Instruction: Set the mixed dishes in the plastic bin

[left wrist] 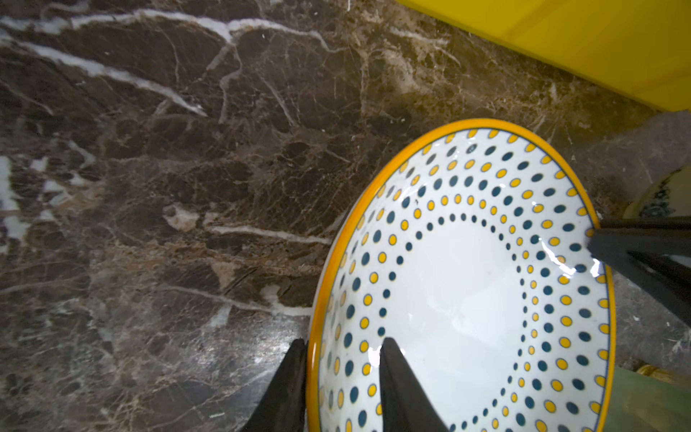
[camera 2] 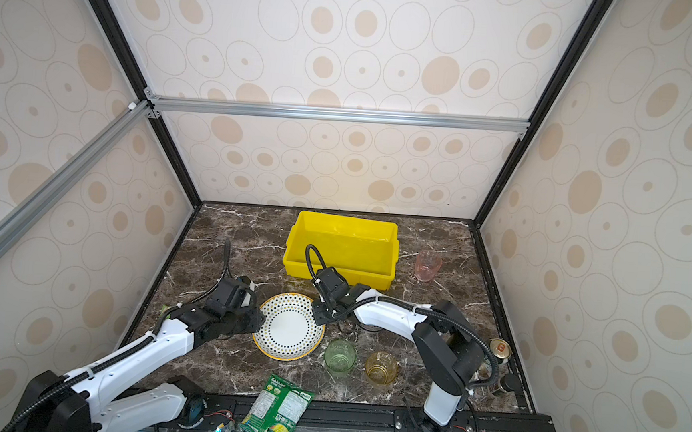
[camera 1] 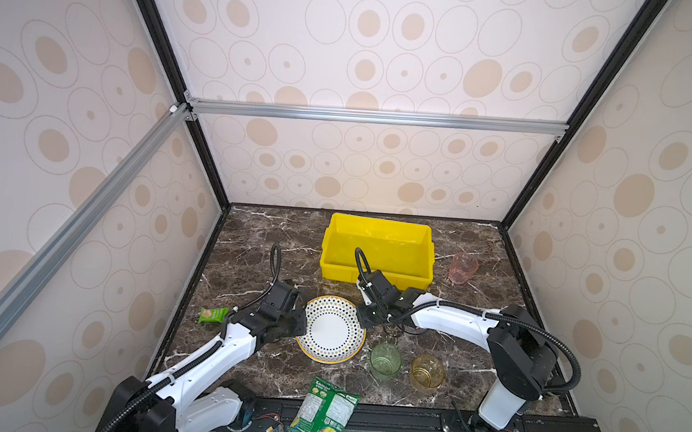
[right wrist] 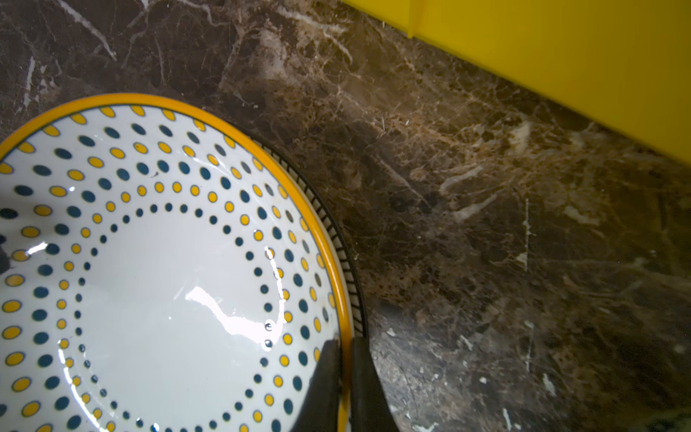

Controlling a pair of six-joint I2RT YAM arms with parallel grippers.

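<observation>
Pickup step: gripping plate (camera 1: 330, 330), sitting just before front wall of bin (camera 1: 334, 272). Pinches rim shut with right claw (right wrist: 346, 348); straddles opposite rim with left claw (left wrist: 342, 344), narrow, clamp unclear. Next likely calls for left squeeze, level lift over bin wall

Three tumblers (camera 1: 385, 360) (camera 1: 427, 371) (camera 1: 463, 268), two snack packets (camera 1: 213, 314) (camera 1: 324, 413), one bin (camera 1: 336, 271), two stacked plates (right wrist: 149, 262) (right wrist: 351, 276)
</observation>
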